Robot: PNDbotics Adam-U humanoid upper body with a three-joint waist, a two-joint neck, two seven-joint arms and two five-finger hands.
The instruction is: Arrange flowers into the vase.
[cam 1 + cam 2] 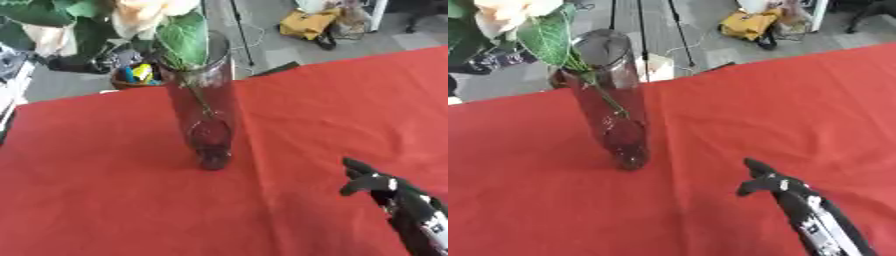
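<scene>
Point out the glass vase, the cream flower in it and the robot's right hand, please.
glass vase (204,112), left eye view, on the middle of its clear wall.
cream flower (144,15), left eye view, on the petals above the rim.
right hand (765,180), right eye view, on the black fingers above the red cloth.

The flowers (140,17) were cut off by the top edge. The right hand (767,182) was blurred, its finger posture unclear. Bowl (131,80) contents were indistinct.

The vase (203,107) stands on the bench (105,190), with flowers (144,17) in it. The right hand (767,181) is near the front, to its right.
</scene>
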